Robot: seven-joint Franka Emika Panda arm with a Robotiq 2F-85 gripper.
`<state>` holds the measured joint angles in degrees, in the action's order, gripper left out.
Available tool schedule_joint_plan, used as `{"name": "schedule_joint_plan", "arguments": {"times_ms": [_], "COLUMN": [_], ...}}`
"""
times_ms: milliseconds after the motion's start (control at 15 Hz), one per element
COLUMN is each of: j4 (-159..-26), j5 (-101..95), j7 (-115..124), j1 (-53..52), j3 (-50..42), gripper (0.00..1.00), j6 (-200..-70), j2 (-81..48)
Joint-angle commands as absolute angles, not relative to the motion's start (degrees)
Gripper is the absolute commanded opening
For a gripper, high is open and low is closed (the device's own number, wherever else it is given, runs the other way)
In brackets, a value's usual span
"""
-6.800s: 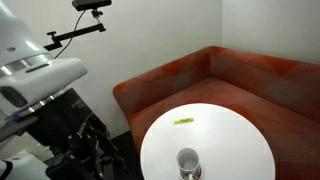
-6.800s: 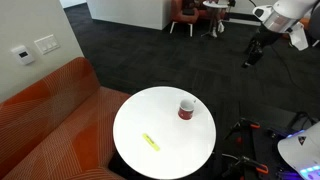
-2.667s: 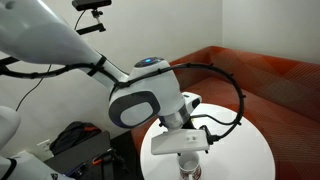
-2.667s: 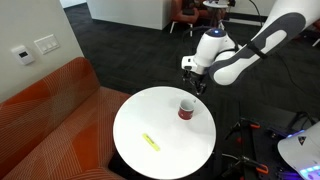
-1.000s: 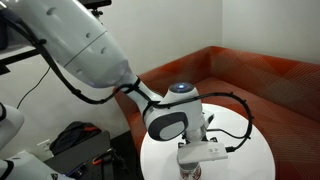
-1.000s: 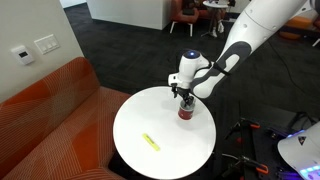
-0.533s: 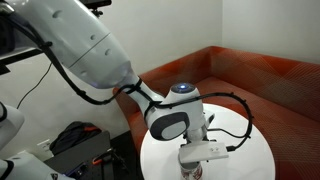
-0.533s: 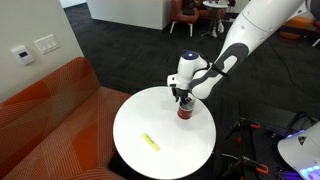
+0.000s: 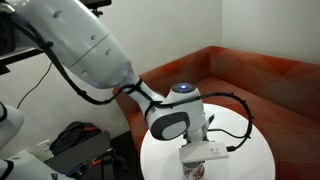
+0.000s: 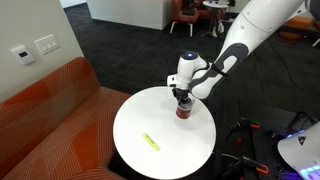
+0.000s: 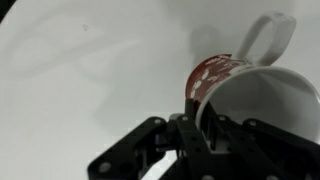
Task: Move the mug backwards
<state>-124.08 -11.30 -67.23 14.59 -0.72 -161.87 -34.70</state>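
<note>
Although the arm (image 10: 238,45) had its wrist right down over the mug (image 10: 183,110), nothing in the pictures showed the move backwards as begun. In both exterior views the mug appeared to stand upright on the white round tabletop (image 10: 140,112), close to the rim on the robot's side and well apart from the yellow-green strip (image 10: 150,141) lying nearer the orange sofa (image 10: 45,115). In an exterior view the wrist hid nearly all of the mug (image 9: 193,171), with only its lower part showing beneath it.

The wrist view gave the closest look. There the mug (image 11: 255,95) filled the right side, with its red-marked wall in the middle and its handle (image 11: 263,35) pointing away toward the top. The jaws were narrow and set about that near wall, one side seemingly within the rim and one without. Whether they already pressed on the wall or only straddled it, I could not tell.

By my judgement the reach and the line-up were done and the grasp was at hand or just made. All of the carry was left: a firm hold, a slight lift or slide, the travel backwards across the tabletop, then a release with the mug upright. A pinch on one wall could let the mug tip.
</note>
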Motion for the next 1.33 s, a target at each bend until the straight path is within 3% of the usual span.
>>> {"name": "schedule_joint_plan", "arguments": {"times_ms": [0, 1267], "j4": [-122.51, -110.55], "j5": [-12.35, -11.68], "j7": [-67.2, -67.94], "j1": [14.85, 15.67], "j3": [-0.93, -2.45], "gripper": [0.03, 0.03], "j6": [-157.64, -148.7], "j2": [-33.74, -36.25]}}
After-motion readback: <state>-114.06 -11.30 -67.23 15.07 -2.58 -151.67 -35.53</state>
